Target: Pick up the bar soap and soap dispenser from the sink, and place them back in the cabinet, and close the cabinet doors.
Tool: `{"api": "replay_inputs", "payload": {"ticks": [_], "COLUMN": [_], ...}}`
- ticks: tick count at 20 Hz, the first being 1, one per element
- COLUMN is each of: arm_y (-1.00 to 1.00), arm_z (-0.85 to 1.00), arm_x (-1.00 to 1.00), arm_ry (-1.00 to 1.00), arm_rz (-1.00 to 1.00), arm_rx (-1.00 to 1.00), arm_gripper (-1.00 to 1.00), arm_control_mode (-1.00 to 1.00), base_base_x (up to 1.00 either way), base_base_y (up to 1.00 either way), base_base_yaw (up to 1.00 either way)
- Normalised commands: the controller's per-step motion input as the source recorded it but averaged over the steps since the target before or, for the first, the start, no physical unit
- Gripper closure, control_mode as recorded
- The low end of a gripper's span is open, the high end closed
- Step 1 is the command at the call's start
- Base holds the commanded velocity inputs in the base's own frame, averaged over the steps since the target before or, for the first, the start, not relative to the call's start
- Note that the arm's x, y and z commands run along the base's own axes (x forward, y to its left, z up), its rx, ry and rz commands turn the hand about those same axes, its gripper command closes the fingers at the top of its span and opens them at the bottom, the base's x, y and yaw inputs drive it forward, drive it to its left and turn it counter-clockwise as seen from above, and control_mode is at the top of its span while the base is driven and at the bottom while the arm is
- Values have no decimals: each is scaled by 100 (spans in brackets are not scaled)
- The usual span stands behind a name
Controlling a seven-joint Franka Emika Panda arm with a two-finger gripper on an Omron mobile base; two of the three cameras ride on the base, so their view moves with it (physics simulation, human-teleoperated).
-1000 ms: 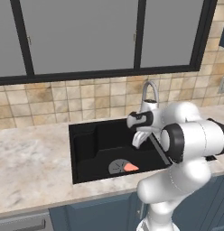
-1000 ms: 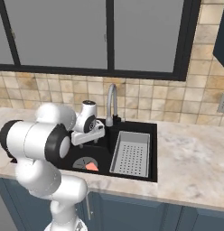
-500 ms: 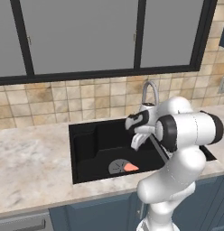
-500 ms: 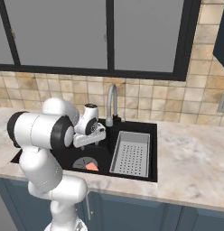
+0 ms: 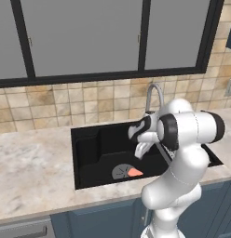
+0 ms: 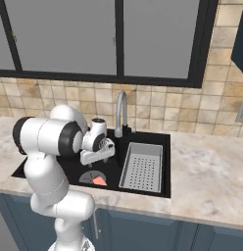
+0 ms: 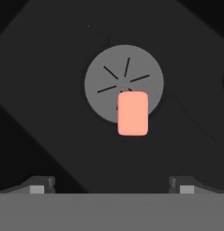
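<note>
The salmon bar soap [image 7: 133, 113] lies flat on the black sink floor, overlapping the edge of the round grey drain [image 7: 109, 76]. It also shows as the bar soap [image 5: 135, 172] [image 6: 99, 181] beside the drain. My gripper [image 7: 112, 185] hangs above it inside the basin, well clear of the soap. It is open, with its two fingertips [image 7: 41, 182] far apart and nothing between them. From the base cameras the gripper [image 5: 139, 152] [image 6: 89, 159] points down over the sink [image 5: 89, 139]. The soap dispenser is out of view.
The curved silver faucet [image 5: 153, 93] [image 6: 119, 110] stands just behind my hand. A grey perforated tray [image 6: 142, 166] fills the sink's right half. Marble counter [image 5: 33, 158] flanks the basin. A dark blue cabinet edge [image 6: 239, 34] shows at the upper right, beside the window.
My hand has sunk slightly toward the sink floor, and the arm's upper links have swung over. The bar soap has not moved.
</note>
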Motion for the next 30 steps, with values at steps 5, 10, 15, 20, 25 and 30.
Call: {"api": "replay_inputs", "payload": {"ticks": [5,10,15,20,25,30], "arm_y": [4,9,1,0,0,0], "arm_z": [-18,-15,-6,-5,-10,-7], "arm_x": [0,0,0,0,0,1], "arm_ry": [0,0,0,0,0,0], "arm_rz": [0,0,0,0,0,0], "arm_rx": [-1,-1,0,0,0,0], "arm_gripper": [-100,-100,-100,-100,-100,-100], "arm_control_mode": [-100,-100,-100,-100,-100,-100], "base_base_x": [0,0,0,0,0,0], "base_base_y": [0,0,0,0,0,0], "base_base_yaw": [0,0,0,0,0,0]}}
